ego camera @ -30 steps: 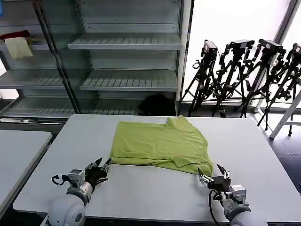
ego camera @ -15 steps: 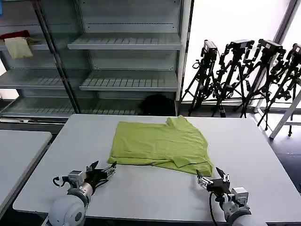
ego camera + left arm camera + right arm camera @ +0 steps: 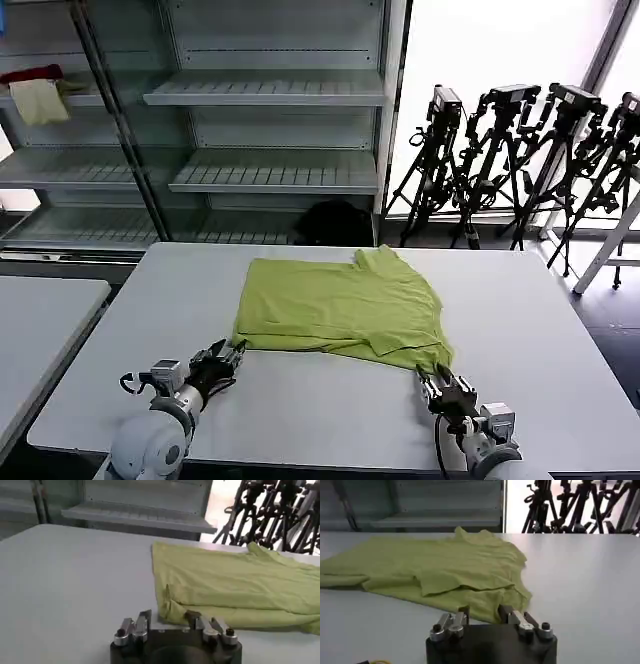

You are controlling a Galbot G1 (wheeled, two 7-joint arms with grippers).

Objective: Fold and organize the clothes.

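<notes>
The clothes are a lime-green T-shirt [image 3: 340, 305] lying folded flat in the middle of the white table [image 3: 330, 410], plain side up. My left gripper [image 3: 232, 352] sits low on the table at the shirt's near left corner. In the left wrist view, that gripper [image 3: 168, 616] is open with the crumpled corner of the shirt [image 3: 235, 580] between its fingers. My right gripper [image 3: 432, 377] is at the near right corner. In the right wrist view, this gripper [image 3: 483, 611] is open with the hem of the shirt [image 3: 445, 565] lying between its fingers.
A metal shelving rack [image 3: 270, 90] stands behind the table, with cream and red cloths [image 3: 38, 95] on a left shelf. A black bundle [image 3: 335, 222] lies on the floor beyond the far edge. Camera tripods [image 3: 520, 160] crowd the back right. A second table [image 3: 40, 320] is on the left.
Both grippers have sunk lower to the table and edged in to the shirt's near corners. The right wrist has tipped down. The shirt has not moved.
</notes>
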